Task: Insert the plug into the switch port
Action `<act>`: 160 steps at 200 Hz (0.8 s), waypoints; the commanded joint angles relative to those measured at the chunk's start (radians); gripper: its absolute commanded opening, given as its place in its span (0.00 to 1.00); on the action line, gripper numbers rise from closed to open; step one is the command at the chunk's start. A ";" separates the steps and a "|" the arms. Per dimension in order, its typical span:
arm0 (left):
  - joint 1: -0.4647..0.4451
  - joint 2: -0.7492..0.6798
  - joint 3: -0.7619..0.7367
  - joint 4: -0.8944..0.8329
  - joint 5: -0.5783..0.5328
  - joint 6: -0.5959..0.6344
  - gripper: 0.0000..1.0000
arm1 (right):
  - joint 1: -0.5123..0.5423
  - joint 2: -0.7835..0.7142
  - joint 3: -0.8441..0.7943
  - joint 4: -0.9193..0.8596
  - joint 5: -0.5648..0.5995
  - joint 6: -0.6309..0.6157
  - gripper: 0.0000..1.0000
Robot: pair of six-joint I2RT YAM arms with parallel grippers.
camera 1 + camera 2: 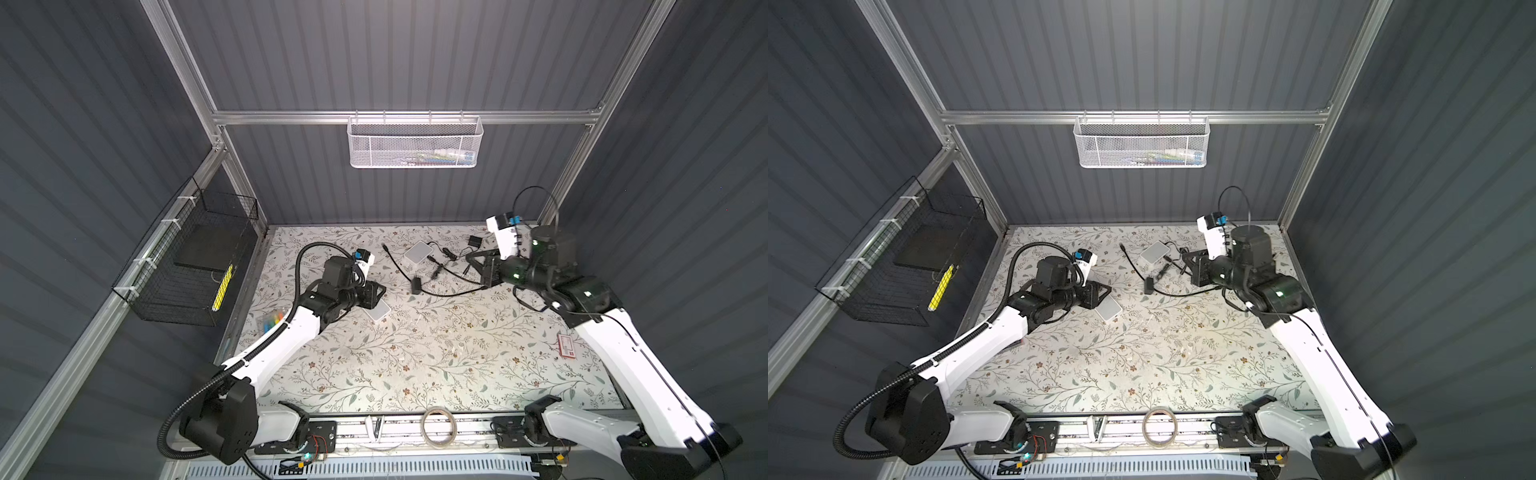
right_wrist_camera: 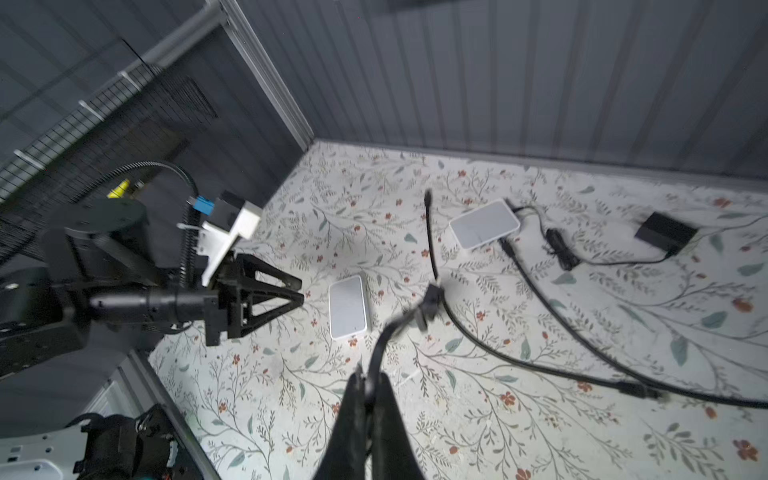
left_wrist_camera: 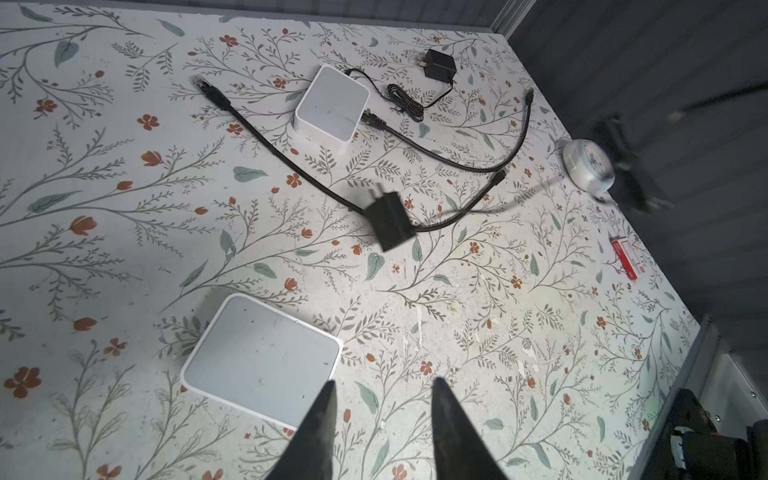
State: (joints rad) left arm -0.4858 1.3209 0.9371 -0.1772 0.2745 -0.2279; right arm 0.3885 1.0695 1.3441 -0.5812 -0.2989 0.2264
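Across the floral table (image 1: 415, 365) runs the line that matters. The near switch (image 1: 379, 311) lies on the left arm's side, and the cord is pinched well apart from it on the right arm's side.

That white switch sits flat, partly beneath the left gripper (image 3: 384, 382). Its jaws stand partway apart over bare cloth with nothing between them. In the left wrist view one fingertip overlaps the switch's corner; I cannot tell whether it touches.

A far switch (image 1: 417, 252) sits toward the back wall with cables at it, so the near one looks like the target. I cannot see which of its edges carries the port.

Between the near switch and the right gripper (image 2: 369, 376) is the black adapter block (image 1: 416, 286). The right gripper's jaws are pressed together on the thin adapter cord (image 2: 386, 334). From the fingertips the cord leads toward the block, and so toward the near switch.

The plug itself is hidden, probably at or behind those fingers. If so, its tip points away from the switch and needs turning. The left gripper is the nearer one to steady the switch.
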 commanded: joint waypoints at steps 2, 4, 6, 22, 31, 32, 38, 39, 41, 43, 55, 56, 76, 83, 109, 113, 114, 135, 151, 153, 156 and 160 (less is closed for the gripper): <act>-0.009 0.015 0.039 0.024 0.048 0.025 0.38 | -0.007 -0.050 0.036 -0.090 0.082 -0.025 0.00; -0.009 0.015 0.040 0.025 0.048 0.024 0.38 | -0.007 -0.051 0.035 -0.092 0.083 -0.024 0.00; -0.011 0.015 0.041 0.026 0.048 0.024 0.38 | -0.007 -0.053 0.034 -0.095 0.083 -0.024 0.00; -0.013 0.020 0.048 0.038 0.094 0.013 0.38 | -0.007 -0.057 0.000 -0.088 0.062 0.000 0.00; -0.016 0.026 0.052 0.047 0.106 0.010 0.38 | -0.007 -0.057 -0.043 -0.056 0.038 0.026 0.00; -0.016 0.027 0.052 0.047 0.107 0.009 0.38 | -0.007 -0.057 -0.050 -0.052 0.035 0.031 0.00; -0.019 0.030 0.052 0.048 0.115 0.008 0.38 | -0.007 -0.057 -0.091 -0.017 0.017 0.052 0.00; -0.019 0.032 0.052 0.050 0.116 0.007 0.38 | -0.007 -0.056 -0.098 -0.011 0.014 0.055 0.00; -0.020 0.032 0.052 0.050 0.118 0.007 0.38 | -0.007 -0.057 -0.112 0.001 0.007 0.063 0.00; -0.020 0.033 0.052 0.051 0.122 0.007 0.38 | -0.007 -0.057 -0.118 0.012 0.002 0.071 0.00; -0.026 0.037 0.049 0.054 0.136 0.003 0.38 | -0.007 -0.049 -0.205 0.091 -0.024 0.128 0.00; -0.027 0.037 0.049 0.054 0.137 0.002 0.38 | -0.007 -0.047 -0.212 0.098 -0.024 0.132 0.00; -0.035 0.029 0.040 0.061 0.170 -0.004 0.38 | -0.007 -0.025 -0.333 0.215 -0.026 0.202 0.00; -0.038 0.025 0.036 0.064 0.179 -0.004 0.38 | -0.007 -0.017 -0.376 0.265 -0.065 0.223 0.00; -0.043 0.011 0.014 0.083 0.220 -0.016 0.38 | -0.007 0.017 -0.487 0.396 -0.046 0.291 0.00; -0.043 0.009 0.010 0.089 0.228 -0.021 0.38 | -0.007 0.021 -0.500 0.412 -0.046 0.299 0.00; -0.043 0.009 0.009 0.089 0.232 -0.022 0.38 | -0.007 0.023 -0.503 0.418 -0.046 0.301 0.00; -0.049 0.015 -0.008 0.131 0.289 -0.045 0.39 | -0.007 0.043 -0.552 0.505 0.015 0.355 0.00; -0.072 0.034 -0.009 0.166 0.326 -0.059 0.39 | -0.007 0.093 -0.574 0.568 0.014 0.409 0.00; -0.076 0.037 -0.009 0.171 0.328 -0.061 0.39 | -0.007 0.097 -0.573 0.576 0.014 0.414 0.00; -0.081 0.042 -0.008 0.176 0.329 -0.061 0.39 | -0.007 0.102 -0.575 0.582 0.015 0.423 0.00; -0.094 0.049 -0.005 0.179 0.333 -0.062 0.39 | -0.007 0.108 -0.576 0.589 0.016 0.433 0.00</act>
State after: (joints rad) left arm -0.5381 1.3510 0.9409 -0.0635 0.5236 -0.2634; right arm 0.3840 1.1358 0.7864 -0.1505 -0.3050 0.5583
